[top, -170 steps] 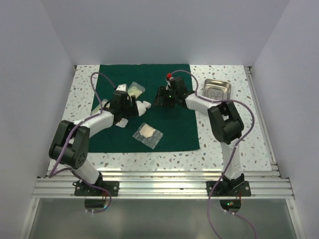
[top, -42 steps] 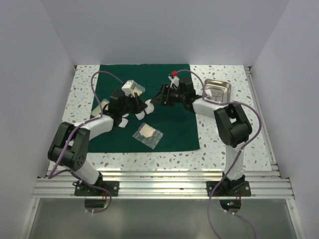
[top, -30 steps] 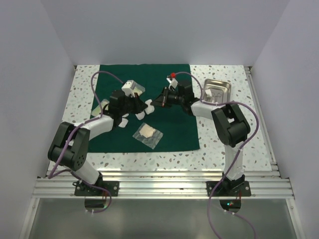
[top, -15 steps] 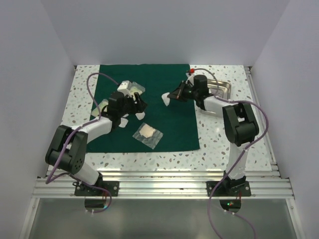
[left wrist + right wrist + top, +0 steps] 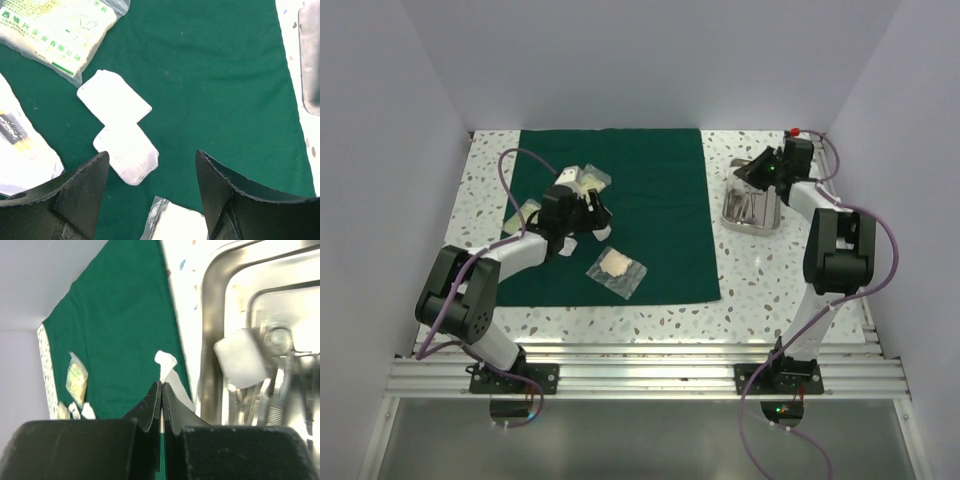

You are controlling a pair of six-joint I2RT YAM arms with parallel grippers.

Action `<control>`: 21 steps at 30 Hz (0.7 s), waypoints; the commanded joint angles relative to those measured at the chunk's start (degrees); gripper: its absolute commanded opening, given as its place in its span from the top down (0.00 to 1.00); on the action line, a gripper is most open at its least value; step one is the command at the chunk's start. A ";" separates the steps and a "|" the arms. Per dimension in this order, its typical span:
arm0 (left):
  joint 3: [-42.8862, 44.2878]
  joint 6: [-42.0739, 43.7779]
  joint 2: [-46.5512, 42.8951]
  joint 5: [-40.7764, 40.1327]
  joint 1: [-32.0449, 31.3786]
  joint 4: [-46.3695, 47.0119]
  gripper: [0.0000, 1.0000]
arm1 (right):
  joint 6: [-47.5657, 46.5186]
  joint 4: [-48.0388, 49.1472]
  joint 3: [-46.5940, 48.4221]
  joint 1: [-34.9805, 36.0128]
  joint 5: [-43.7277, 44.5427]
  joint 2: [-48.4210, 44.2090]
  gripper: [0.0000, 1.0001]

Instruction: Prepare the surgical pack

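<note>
The dark green cloth (image 5: pixel 660 180) lies flat mid-table. My left gripper (image 5: pixel 586 206) hovers open over its left part; in the left wrist view the gripper (image 5: pixel 151 160) holds nothing, and two small white pads (image 5: pixel 120 122) lie on the cloth (image 5: pixel 210 75) just ahead. A clear gauze pouch (image 5: pixel 175 225) shows below the fingers. My right gripper (image 5: pixel 752 172) is above the steel tray (image 5: pixel 748 222), right of the cloth. It is shut (image 5: pixel 162 386) on a small white packet (image 5: pixel 166 365). The tray (image 5: pixel 210 315) holds steel instruments (image 5: pixel 280 385) and a white pad (image 5: pixel 239 357).
A yellow-green printed pouch (image 5: pixel 60 27) lies at the cloth's far left and another pouch (image 5: pixel 20 150) beside my left finger. A gauze pouch (image 5: pixel 617 270) sits near the cloth's front edge. White walls enclose the table on three sides.
My left gripper has closed a little and stayed over the left of the cloth. My right arm has swung right, from the middle of the cloth to above the steel tray, now shut on the white packet.
</note>
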 commanded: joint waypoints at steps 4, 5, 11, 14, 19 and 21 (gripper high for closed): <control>2.30 0.12 0.23 -1.83 -0.14 -0.28 0.26 | -1.40 -3.09 4.12 -2.69 3.31 1.05 1.00; 2.30 0.12 0.32 -2.01 -0.14 -0.37 0.26 | -1.49 -3.26 4.39 -3.21 4.19 1.41 1.00; 3.18 0.03 1.90 -2.71 -0.14 -1.07 0.24 | -2.80 -8.26 10.45 -3.48 6.30 6.33 0.79; 4.05 0.21 2.78 -3.85 -0.13 -2.21 0.24 | -4.20 -10.46 11.68 -3.48 8.41 5.72 0.58; 5.37 0.39 4.62 -4.21 0.04 -3.88 0.23 | -5.96 -11.43 9.58 -3.30 12.36 0.89 0.47; 5.90 0.39 5.32 -5.78 -0.05 -4.59 0.23 | -6.84 -11.96 8.18 -2.87 13.50 -2.26 0.46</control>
